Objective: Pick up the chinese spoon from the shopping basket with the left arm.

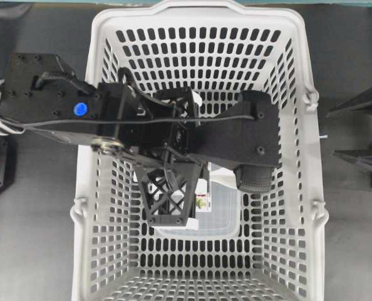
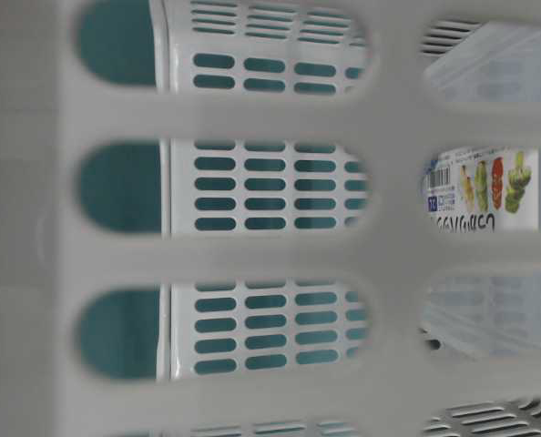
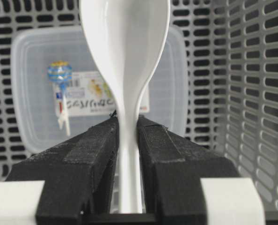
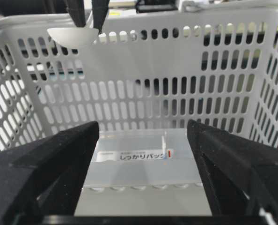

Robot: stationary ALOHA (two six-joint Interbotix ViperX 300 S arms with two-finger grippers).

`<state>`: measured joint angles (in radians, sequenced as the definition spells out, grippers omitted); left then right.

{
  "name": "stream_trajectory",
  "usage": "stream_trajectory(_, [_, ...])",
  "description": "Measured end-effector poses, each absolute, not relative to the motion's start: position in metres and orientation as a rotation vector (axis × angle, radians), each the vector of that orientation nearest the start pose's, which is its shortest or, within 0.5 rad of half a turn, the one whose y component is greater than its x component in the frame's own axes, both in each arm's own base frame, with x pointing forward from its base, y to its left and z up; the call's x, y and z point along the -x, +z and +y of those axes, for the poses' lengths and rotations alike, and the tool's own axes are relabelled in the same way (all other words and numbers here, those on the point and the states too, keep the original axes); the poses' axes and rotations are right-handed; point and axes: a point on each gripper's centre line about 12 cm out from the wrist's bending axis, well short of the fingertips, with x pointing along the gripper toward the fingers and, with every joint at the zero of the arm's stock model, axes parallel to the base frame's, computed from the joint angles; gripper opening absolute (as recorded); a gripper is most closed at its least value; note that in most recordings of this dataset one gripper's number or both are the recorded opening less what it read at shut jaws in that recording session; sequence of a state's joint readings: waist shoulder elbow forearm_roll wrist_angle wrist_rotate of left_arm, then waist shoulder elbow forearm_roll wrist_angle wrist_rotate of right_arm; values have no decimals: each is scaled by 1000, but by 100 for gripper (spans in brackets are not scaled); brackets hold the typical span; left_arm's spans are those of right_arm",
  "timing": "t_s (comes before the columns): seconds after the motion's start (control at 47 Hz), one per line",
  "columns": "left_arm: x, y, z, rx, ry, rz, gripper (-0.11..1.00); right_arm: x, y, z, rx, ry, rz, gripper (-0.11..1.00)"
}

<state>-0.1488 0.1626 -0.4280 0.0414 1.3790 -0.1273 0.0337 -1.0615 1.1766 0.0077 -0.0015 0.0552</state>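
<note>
My left claw [image 3: 128, 140] is clamped tight on the handle of the chinese spoon [image 3: 125, 51], whose bowl juts out past my fingertips, lifted clear above the shopping basket [image 3: 251, 93] floor. Beneath the spoon lies a clear container [image 3: 31, 93] with a lollipop [image 3: 59, 75] on its lid. My right claw [image 4: 143, 159] gapes wide, holding nothing.

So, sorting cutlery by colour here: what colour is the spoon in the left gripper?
Plain glossy white; the chinese spoon shows best in the left wrist view.
</note>
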Motion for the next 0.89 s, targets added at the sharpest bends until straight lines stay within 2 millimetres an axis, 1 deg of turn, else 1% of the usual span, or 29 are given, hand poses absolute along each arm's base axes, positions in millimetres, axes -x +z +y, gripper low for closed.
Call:
stream_trajectory(0.639, [-445, 385, -63, 0, -31, 1120, 12, -183, 278, 6, -59, 30, 113, 73])
stream_trajectory(0.894, [-447, 381, -63, 0, -32, 1128, 12, -180, 279, 6, -61, 31, 102, 73])
